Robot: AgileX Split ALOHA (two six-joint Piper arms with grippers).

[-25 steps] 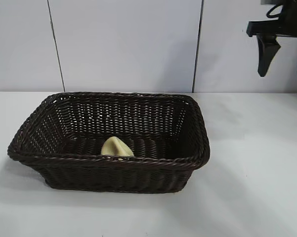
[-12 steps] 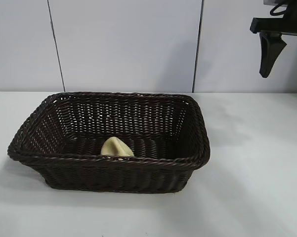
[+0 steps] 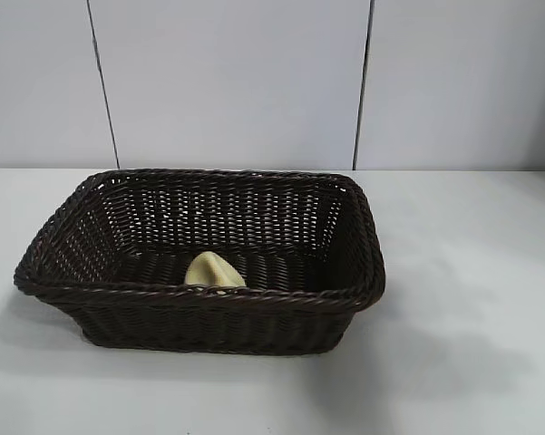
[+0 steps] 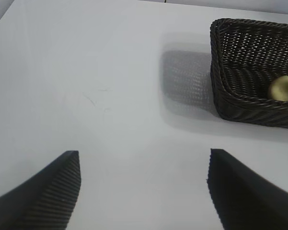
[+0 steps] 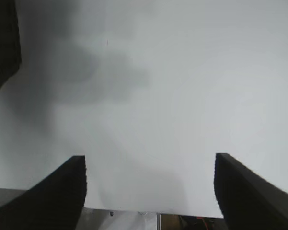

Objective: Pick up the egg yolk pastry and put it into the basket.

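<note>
The pale yellow egg yolk pastry (image 3: 215, 271) lies inside the dark brown wicker basket (image 3: 199, 295), near its front wall. In the left wrist view the pastry (image 4: 283, 89) shows inside the basket (image 4: 239, 103). My left gripper (image 4: 144, 165) is open and empty over bare table, well apart from the basket. My right gripper (image 5: 150, 167) is open and empty over bare table near the table's edge. A corner of the basket (image 5: 2, 45) shows at the side of the right wrist view. Neither gripper shows in the exterior view.
The white table (image 3: 462, 272) spreads around the basket. A pale panelled wall (image 3: 236, 82) stands behind it. The table's edge (image 5: 148, 211) shows in the right wrist view, just past my right gripper.
My right gripper, seen at the exterior view's upper right before, has moved up and right out of that view. The pastry and basket have not moved.
</note>
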